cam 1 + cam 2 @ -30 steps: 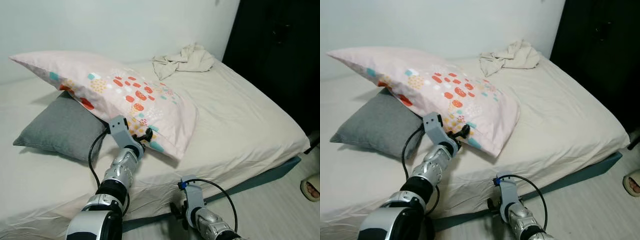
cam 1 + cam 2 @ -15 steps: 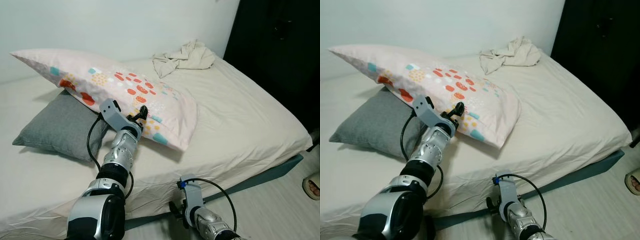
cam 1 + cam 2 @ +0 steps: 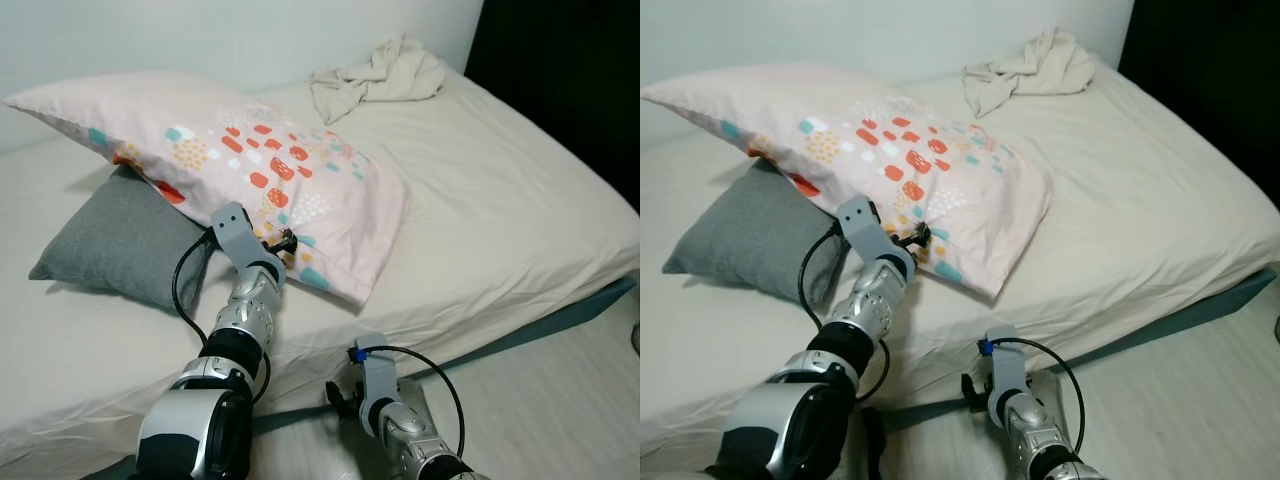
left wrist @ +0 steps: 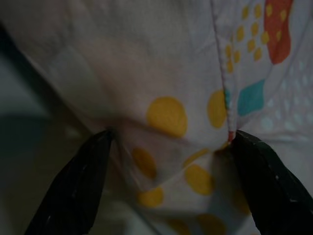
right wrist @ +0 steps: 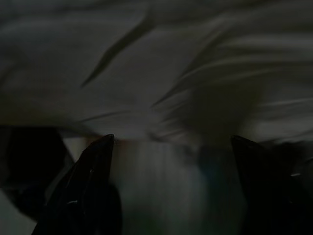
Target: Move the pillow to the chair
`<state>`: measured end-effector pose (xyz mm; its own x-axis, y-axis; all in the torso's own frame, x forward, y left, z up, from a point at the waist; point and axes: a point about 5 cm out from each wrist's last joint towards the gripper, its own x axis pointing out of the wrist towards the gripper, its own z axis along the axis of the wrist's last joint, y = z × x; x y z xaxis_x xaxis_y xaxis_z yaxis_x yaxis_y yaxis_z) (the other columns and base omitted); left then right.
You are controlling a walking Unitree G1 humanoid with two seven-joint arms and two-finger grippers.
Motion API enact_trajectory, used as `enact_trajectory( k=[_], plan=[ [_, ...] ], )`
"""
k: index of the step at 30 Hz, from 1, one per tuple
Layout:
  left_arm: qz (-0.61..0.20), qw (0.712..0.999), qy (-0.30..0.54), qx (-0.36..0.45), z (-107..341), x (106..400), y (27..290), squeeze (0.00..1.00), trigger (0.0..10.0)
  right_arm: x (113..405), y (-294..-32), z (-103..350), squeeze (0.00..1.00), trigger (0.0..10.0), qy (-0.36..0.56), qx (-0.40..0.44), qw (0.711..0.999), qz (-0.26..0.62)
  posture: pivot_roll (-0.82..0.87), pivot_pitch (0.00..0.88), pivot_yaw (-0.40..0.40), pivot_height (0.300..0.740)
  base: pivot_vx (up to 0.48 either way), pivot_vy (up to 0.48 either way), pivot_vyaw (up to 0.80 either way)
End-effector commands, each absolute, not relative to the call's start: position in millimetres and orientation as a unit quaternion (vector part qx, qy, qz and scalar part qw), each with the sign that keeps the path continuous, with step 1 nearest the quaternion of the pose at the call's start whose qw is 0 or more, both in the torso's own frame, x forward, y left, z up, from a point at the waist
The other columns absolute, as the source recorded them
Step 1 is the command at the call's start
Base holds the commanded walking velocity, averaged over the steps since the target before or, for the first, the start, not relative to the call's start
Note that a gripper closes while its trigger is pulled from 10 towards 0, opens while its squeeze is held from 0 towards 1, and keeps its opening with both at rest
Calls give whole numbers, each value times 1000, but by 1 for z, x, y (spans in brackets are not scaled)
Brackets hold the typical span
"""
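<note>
Right gripper [image 3: 975, 385]: nearest; hangs low beside the bed's front edge, idle. Its wrist view shows both fingers spread with nothing between them.

Left gripper [image 3: 282, 243]: reaches over the bed [image 3: 500, 210] to the pillow's near edge. In its wrist view the fingers [image 4: 73, 188] stand wide apart with the dotted cover bunched between them; released, not yet pinching the cloth.

Pillow [image 3: 250, 170]: pink, patterned with red, yellow and teal; lies slanted on the bed, its far end propped on a grey cushion [image 3: 125, 245].

Crumpled cloth [image 3: 380, 75]: far corner of the bed, well apart from the pillow.

Step in hand, by judgement: securing a hold on the pillow's edge. Next move calls for clamping firmly on the bunched cover, then lifting the pillow off the cushion before carrying it to the chair.
</note>
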<state>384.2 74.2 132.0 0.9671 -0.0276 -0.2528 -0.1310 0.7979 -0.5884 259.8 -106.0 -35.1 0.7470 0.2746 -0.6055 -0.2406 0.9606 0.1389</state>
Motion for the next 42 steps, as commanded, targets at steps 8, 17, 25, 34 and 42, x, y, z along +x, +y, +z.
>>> enact_trajectory(
  k=[8, 17, 25, 34, 42],
  plan=[
    [-77, 882, 196, -421, 136, 368, -1, 1000, 10000, 232, -114, -57, 0, 10000, 380, 45, 917, 111, -115, 345, 140, 537, 0, 0, 0],
    [-150, 844, 208, -471, 152, 356, -42, 0, 10000, 231, -116, -57, 0, 10000, 377, 48, 919, 107, -140, 363, 144, 537, 0, 0, 0],
    [-191, 823, 215, -490, 159, 347, -64, 0, 0, 231, -117, -57, 0, 10000, 372, 50, 921, 105, -160, 372, 148, 537, 0, 0, 0],
    [-202, 811, 224, -501, 157, 343, -70, 0, 0, 232, -116, -56, 0, 10000, 368, 51, 922, 105, -162, 366, 148, 537, 0, 0, 0],
    [-197, 805, 224, -513, 156, 345, -67, 0, 0, 239, -114, -51, 0, 10000, 358, 55, 925, 113, -164, 350, 138, 537, 0, 0, 0]
  ],
)
